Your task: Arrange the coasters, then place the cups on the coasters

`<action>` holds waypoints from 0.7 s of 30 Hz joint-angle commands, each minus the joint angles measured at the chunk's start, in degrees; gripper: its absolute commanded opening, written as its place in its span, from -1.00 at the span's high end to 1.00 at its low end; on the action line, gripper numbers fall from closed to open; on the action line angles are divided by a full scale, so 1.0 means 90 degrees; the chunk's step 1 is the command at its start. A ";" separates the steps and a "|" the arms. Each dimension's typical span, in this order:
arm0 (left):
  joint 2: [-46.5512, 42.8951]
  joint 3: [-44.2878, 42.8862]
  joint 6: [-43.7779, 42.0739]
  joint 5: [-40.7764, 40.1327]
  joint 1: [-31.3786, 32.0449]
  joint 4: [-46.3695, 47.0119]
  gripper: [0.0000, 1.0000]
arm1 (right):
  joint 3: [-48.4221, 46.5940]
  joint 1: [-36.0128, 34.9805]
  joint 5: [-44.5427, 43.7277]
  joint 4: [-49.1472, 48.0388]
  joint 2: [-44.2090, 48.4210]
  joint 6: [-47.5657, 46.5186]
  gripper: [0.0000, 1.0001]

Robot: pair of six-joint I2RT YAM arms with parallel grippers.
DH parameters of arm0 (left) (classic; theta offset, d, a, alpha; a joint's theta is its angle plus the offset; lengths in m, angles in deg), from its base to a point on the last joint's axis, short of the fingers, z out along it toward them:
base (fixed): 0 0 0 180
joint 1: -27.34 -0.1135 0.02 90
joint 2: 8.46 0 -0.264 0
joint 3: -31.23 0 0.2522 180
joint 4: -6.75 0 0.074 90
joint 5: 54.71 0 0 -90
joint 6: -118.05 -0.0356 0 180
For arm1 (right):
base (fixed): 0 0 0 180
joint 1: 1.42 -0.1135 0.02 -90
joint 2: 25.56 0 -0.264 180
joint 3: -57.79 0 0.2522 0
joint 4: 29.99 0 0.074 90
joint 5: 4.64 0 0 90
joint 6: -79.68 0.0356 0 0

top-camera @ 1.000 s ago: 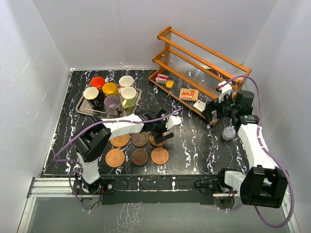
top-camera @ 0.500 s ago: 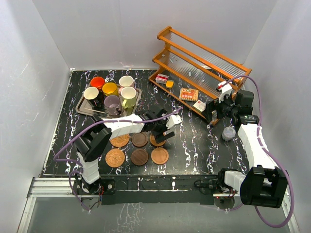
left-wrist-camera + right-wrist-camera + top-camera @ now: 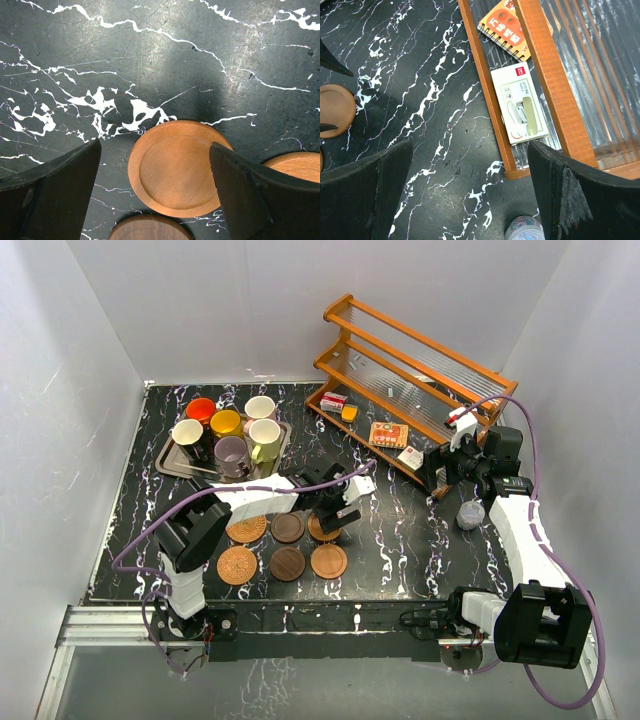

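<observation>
1. At about 10 o'clock on the table point(image 3: 400, 540) sits a metal tray point(image 3: 168, 466). It holds all six cups: the orange mug point(image 3: 201, 408), black mug point(image 3: 187, 433), yellow mug point(image 3: 225, 422), lilac mug point(image 3: 231, 451), cream-pink mug point(image 3: 260, 406) and yellow-green mug point(image 3: 264, 433).
2. At 5 o'clock from the tray, the coasters lie flat on the table in two rows of three. The woven coasters point(image 3: 247, 529) are on the left and the dark coasters point(image 3: 288, 563) in the middle. On the right are the near orange-brown coaster point(image 3: 328, 560) and the far orange-brown coaster point(image 3: 175, 167).
3. The left end effector point(image 3: 155, 150) hangs over the far orange-brown coaster with its fingers point(image 3: 55, 195) spread wide, gripping nothing. The disc lies between them (whether the tips touch the table, I cannot tell).
4. A wooden rack point(image 3: 410, 375) stands at 2 o'clock. A spiral notebook point(image 3: 502, 25) and a white box point(image 3: 520, 105) lie on its lowest level.
5. The right end effector point(image 3: 470, 145) is also spread and empty, above bare table at 4 o'clock from the white box.
6. A small clear cup point(image 3: 470, 513) stands near the table's edge at 3 o'clock.
</observation>
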State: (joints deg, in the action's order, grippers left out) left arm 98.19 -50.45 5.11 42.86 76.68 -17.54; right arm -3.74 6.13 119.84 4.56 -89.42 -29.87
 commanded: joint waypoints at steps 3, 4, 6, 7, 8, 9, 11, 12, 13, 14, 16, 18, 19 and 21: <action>0.0152 -0.0059 0.0056 0.0268 0.0076 -0.0139 -0.76 | -0.0015 0.0034 0.0075 -0.0280 0.0040 -0.0074 -0.97; 0.0176 -0.0080 0.0066 0.0280 0.0082 -0.0153 -0.76 | -0.0015 0.0039 0.0075 -0.0280 0.0044 -0.0074 -0.97; 0.0215 -0.0134 0.0094 0.0325 0.0083 -0.0174 -0.76 | -0.0006 0.0032 0.0075 -0.0280 0.0057 -0.0074 -0.97; 0.0224 -0.0160 0.0106 0.0346 0.0084 -0.0178 -0.76 | -0.0005 0.0039 0.0080 -0.0287 0.0061 -0.0074 -0.97; 0.0238 -0.0174 0.0116 0.0357 0.0083 -0.0178 -0.76 | -0.0002 0.0040 0.0076 -0.0280 0.0057 -0.0074 -0.97; 0.0244 -0.0193 0.0124 0.0368 0.0086 -0.0186 -0.76 | -0.0005 0.0041 0.0075 -0.0280 0.0061 -0.0074 -0.97; 0.0242 -0.0206 0.0130 0.0353 0.0093 -0.0193 -0.76 | -0.0005 0.0041 0.0085 -0.0280 0.0069 -0.0074 -0.97; 0.0234 -0.0194 0.0124 0.0327 0.0077 -0.0181 -0.76 | -0.0004 0.0050 0.0085 -0.0283 0.0064 -0.0073 -0.97; 0.0201 -0.0175 0.0101 0.0273 0.0084 -0.0166 -0.76 | -0.0005 0.0055 0.0092 -0.0280 0.0069 -0.0074 -0.97; 0.0184 -0.0154 0.0091 0.0218 0.0085 -0.0148 -0.76 | -0.0005 0.0053 0.0094 -0.0280 0.0075 -0.0074 -0.97; 0.0139 -0.0113 0.0036 0.0118 0.0080 -0.0123 -0.76 | -0.0005 0.0057 0.0095 -0.0282 0.0065 -0.0074 -0.97; 0.0084 -0.0091 0.0010 0.0040 0.0075 -0.0111 -0.76 | -0.0005 0.0050 0.0103 -0.0280 0.0060 -0.0074 -0.97; 0.0052 -0.0085 0.0001 0.0022 0.0074 -0.0110 -0.76 | -0.0004 0.0058 0.0104 -0.0282 0.0057 -0.0074 -0.97; -0.0011 -0.0083 -0.0019 -0.0022 0.0074 -0.0110 -0.76 | -0.0005 0.0059 0.0105 -0.0280 0.0054 -0.0074 -0.97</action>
State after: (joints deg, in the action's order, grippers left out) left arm 99.17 -51.44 5.72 44.20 76.99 -17.34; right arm -3.74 6.22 119.86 4.56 -89.42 -29.89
